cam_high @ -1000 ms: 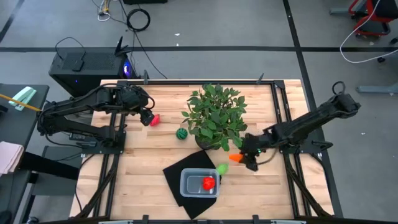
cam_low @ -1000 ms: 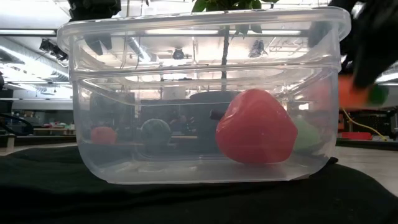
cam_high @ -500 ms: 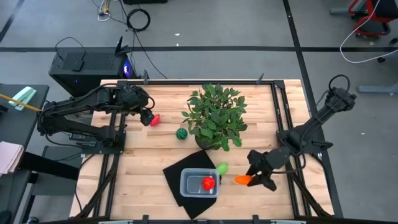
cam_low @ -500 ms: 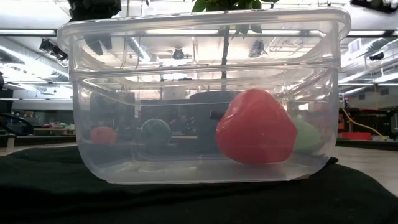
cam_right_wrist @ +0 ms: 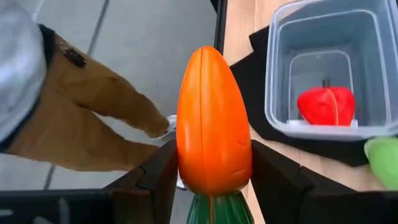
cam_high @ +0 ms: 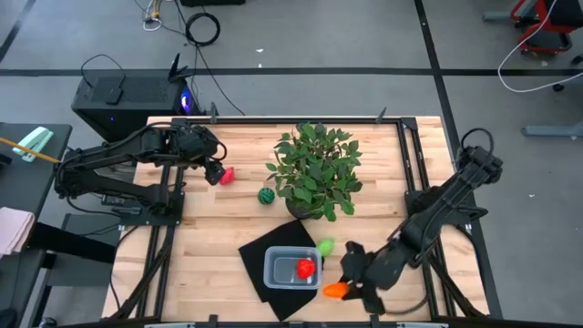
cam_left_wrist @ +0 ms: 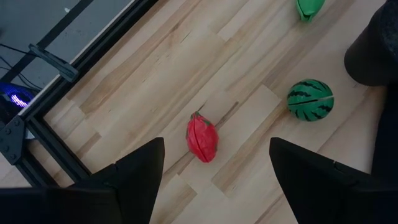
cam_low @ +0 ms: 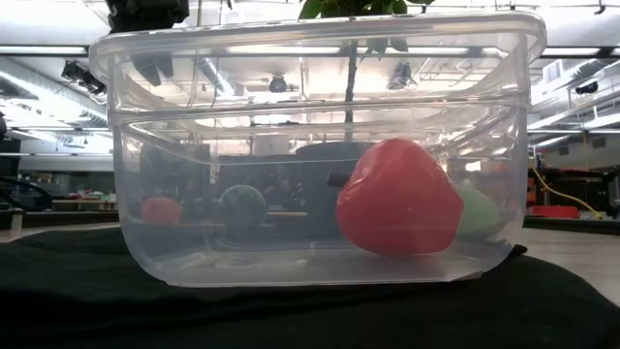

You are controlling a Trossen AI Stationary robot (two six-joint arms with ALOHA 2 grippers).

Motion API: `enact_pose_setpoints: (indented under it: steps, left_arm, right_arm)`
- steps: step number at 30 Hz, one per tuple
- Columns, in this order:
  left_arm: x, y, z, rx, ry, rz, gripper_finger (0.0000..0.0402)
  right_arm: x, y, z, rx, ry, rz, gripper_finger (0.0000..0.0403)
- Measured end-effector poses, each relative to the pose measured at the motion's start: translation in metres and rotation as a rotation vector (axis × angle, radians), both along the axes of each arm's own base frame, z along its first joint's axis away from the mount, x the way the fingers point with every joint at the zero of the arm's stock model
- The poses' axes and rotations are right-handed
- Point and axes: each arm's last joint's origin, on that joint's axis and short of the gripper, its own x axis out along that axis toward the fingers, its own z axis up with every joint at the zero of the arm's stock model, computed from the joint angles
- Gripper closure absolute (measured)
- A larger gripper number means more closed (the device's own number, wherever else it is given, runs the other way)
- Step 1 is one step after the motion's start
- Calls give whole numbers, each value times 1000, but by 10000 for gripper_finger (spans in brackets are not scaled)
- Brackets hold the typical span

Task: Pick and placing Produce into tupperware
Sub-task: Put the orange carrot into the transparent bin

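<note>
My right gripper [cam_high: 352, 282] is shut on the orange toy carrot [cam_high: 335, 292], just right of the clear tupperware [cam_high: 291, 270] near the table's near edge. A red piece [cam_high: 305, 268] lies in the tub and also shows in the low view [cam_low: 397, 199]. The yellow-green piece [cam_high: 325, 247] lies on the wood by the tub's far right corner. My left gripper [cam_left_wrist: 214, 180] is open above the second red piece [cam_left_wrist: 203, 138] at the far left. The striped green ball [cam_left_wrist: 310, 99] rests beside the plant pot. My right gripper pinches the carrot between its two fingers [cam_right_wrist: 155, 177] at the thick end [cam_right_wrist: 211, 186], just above the green top. The fingers slant down from the table's right, and the carrot lies along them, its orange tip [cam_right_wrist: 211, 59] pointing ahead. It is lifted clear.
A leafy potted plant [cam_high: 316, 170] stands mid-table, behind the tub. The tub sits on a black mat [cam_high: 264, 251]. A person's legs in tan trousers [cam_right_wrist: 81, 106] show beyond the table's near edge. Bare wood lies left of the mat.
My right gripper has carried the carrot from beside the plant pot toward the table's near edge and leftward, its arm folding back. It now hangs by the tub's near right corner. It has left the low view. The left arm has kept still.
</note>
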Motion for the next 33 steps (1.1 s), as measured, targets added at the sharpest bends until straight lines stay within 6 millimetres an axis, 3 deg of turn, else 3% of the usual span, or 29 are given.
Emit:
enact_pose_setpoints:
  steps: [10, 18, 27, 33]
  left_arm:
    - [0, 0, 0, 9, 12, -22, 104]
    - [-1, 0, 0, 13, 29, -35, 104]
    - [-1, 0, -1, 18, 38, -49, 104]
    - [-1, 0, -1, 18, 37, -49, 104]
  right_arm:
    - [56, 35, -12, -110, -67, -66, 218]
    - [97, 37, -30, -240, -23, -132, 218]
    - [110, 33, -58, -349, 57, -207, 218]
    - [111, 18, -60, -378, 110, -282, 218]
